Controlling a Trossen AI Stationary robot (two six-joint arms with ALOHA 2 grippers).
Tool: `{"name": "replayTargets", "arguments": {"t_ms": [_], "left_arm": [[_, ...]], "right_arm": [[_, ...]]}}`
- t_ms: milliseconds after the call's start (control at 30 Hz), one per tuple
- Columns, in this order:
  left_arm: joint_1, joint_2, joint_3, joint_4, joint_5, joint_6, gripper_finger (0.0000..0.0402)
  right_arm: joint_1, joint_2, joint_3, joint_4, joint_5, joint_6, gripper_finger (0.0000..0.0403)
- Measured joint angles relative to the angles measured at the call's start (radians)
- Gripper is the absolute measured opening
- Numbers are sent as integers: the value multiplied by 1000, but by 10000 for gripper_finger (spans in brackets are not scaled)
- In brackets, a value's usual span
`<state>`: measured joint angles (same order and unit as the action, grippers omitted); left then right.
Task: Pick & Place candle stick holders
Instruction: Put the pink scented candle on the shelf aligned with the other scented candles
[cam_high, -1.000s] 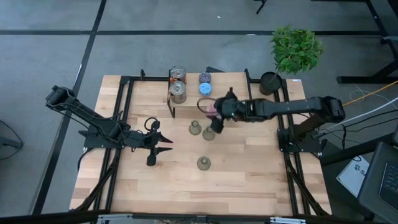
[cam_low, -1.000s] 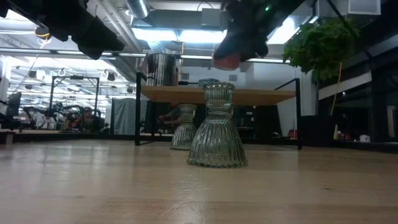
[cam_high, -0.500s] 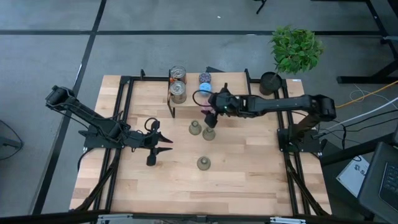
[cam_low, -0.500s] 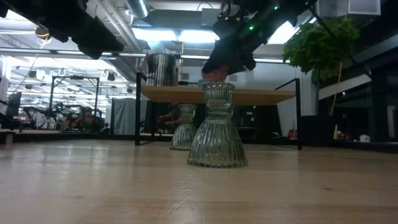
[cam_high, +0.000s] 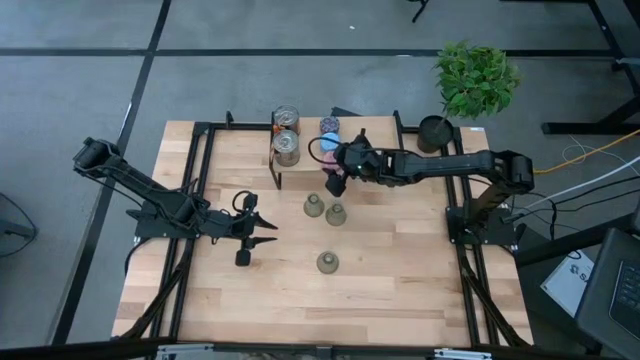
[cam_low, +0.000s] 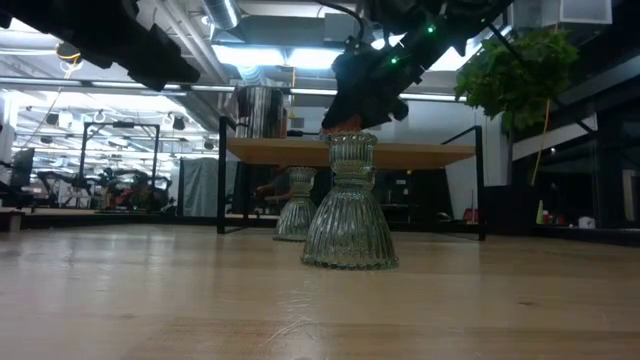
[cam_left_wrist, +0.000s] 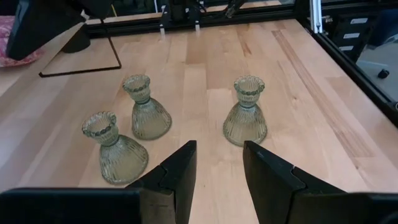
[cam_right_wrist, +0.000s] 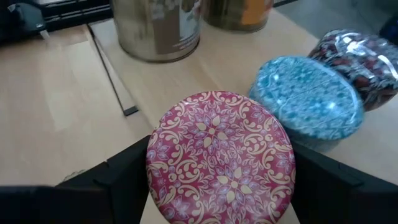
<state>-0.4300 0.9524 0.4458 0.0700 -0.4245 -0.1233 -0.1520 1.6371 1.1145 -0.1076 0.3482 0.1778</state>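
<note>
potted plant (cam_high: 474, 80), wooden table (cam_high: 400, 270)

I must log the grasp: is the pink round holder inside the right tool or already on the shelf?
Inside the tool: the pink holder sits between the right tool's dark fingers, beside the blue one.

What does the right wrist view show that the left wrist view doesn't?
Only the right wrist view shows the pink patterned round holder between the right gripper's fingers, beside the blue round holder, a dark purple round holder and two silvery can-like cylinders.

Only the left wrist view shows the three olive-green vase-shaped holders upright on the wooden table, ahead of the open left gripper.

Both show the table and the thin black shelf frame. The left view catches only a pink sliver at its edge.
</note>
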Motion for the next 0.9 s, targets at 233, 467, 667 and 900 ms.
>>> {"name": "replayTargets", "arguments": {"t_ms": [233, 467, 667, 900], "left_arm": [[0, 0, 0, 0, 0, 8, 127], [0, 0, 0, 0, 0, 41, 127], [0, 0, 0, 0, -1, 41, 127], [0, 0, 0, 0, -1, 41, 127]], "right_arm": [[0, 0, 0, 25, 39, -10, 310], [-15, 0, 0, 29, 63, -7, 311], [-26, 0, 0, 30, 61, -3, 311], [-24, 0, 0, 30, 59, -1, 311]]}}
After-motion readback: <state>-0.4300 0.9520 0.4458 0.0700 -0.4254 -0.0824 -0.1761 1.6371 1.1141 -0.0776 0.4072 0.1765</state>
